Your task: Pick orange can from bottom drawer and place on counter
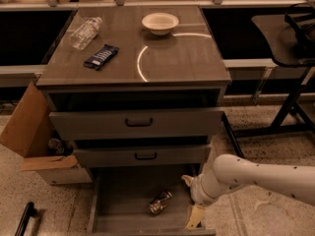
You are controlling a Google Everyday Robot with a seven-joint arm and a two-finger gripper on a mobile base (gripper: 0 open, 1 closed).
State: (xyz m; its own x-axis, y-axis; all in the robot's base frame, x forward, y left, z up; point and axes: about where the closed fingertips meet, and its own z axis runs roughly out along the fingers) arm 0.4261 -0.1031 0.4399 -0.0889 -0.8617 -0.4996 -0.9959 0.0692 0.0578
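Note:
The orange can (161,202) lies on its side on the floor of the open bottom drawer (120,203), right of the middle. My gripper (195,216) hangs from the white arm (246,178) at the drawer's right front corner, a short way right of the can and not touching it. It points downward over the right side wall. The counter (182,58) is the glossy grey-brown cabinet top above, with a curved light reflection.
On the counter lie a clear plastic bottle (85,32), a dark snack packet (101,56) and a white bowl (160,22). The two upper drawers (138,123) stand slightly open. A cardboard box (27,132) sits left of the cabinet, a black stand (295,97) to the right.

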